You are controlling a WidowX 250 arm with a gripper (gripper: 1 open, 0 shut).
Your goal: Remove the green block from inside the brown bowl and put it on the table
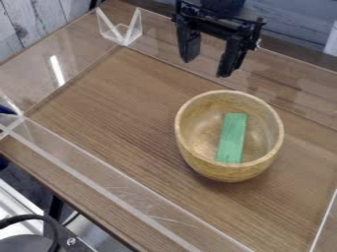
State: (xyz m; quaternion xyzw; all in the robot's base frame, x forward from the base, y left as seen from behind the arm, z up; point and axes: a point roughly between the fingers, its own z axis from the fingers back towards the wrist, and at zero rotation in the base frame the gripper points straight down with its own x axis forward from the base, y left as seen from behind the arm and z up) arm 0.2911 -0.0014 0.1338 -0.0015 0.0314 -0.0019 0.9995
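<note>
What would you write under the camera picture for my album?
Open black gripper above a wooden bowl with a green block inside.

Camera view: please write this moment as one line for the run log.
gripper: open, holding nothing | green block: inside brown bowl | bowl: on table | block removal: not yet done

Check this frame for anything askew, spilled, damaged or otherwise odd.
Nothing stands out. The brown bowl sits upright on the table, the green block lies inside it, and no spill or breakage shows. The open gripper is above the table, beyond the bowl, holding nothing; fine surface damage can't be judged here.
</note>
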